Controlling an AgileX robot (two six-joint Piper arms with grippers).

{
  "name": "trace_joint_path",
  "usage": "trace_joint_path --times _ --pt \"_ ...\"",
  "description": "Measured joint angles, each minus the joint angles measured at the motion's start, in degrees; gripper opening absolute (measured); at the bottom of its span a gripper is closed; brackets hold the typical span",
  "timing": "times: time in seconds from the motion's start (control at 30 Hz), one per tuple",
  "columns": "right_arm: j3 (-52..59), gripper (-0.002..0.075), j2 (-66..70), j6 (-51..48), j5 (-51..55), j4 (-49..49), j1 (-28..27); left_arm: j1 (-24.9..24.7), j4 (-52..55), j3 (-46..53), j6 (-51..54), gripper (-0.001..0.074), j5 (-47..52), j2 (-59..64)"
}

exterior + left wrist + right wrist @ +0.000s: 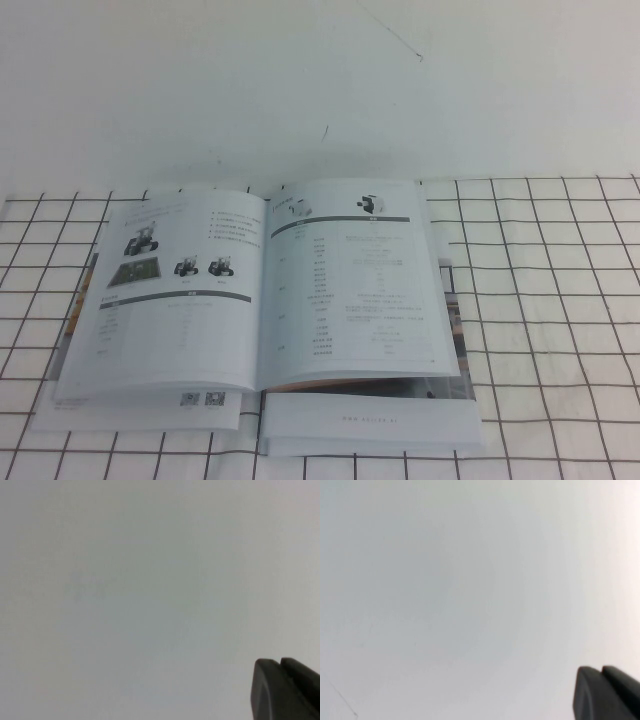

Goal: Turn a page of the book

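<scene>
The book (pixel 265 290) lies open and flat near the middle of the gridded table cover (pixel 560 300), its spine running away from you. The left page (pixel 180 290) carries small robot photos and a grey table; the right page (pixel 365 285) carries one long table under a small photo. Beneath the open spread, further leaves or loose sheets (pixel 370 420) stick out along the near edge and on the right; you cannot tell whether they belong to the same booklet.

Expect thin, light, limp paper: a leaf will bend and slide rather than lift as a stiff board, and it creases or tears if pinched hard. Judge the best hold to be the free outer edge or near outer corner of the page, well away from the spine, taking one leaf only.

Neither arm shows in the high view. In its own wrist view the left gripper (pixel 282 690) appears only as dark fingertips facing a plain pale surface, the two tips seeming close together with a thin seam between. The right gripper (pixel 604 695) appears likewise against a pale surface, fingers pressed together on nothing. Both are moving and are away from the book.
</scene>
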Motion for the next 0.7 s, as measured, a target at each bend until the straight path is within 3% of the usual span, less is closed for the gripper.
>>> trace_joint_path --times 0.2,0.47,0.7 --pt "0.00 0.0020 0.00 -0.13 -4.90 0.21 0.00 0.00 -0.21 0.00 -0.38 -0.0002 -4.36 0.00" --pt "-0.53 0.0020 0.00 -0.26 -4.02 2.49 0.00 0.00 -2.11 0.00 -5.66 -0.0002 -3.26 0.00" --pt "-13.23 0.0015 0.00 0.20 18.07 2.70 0.00 0.00 -4.58 -13.86 -7.27 -0.0002 26.42 0.70"
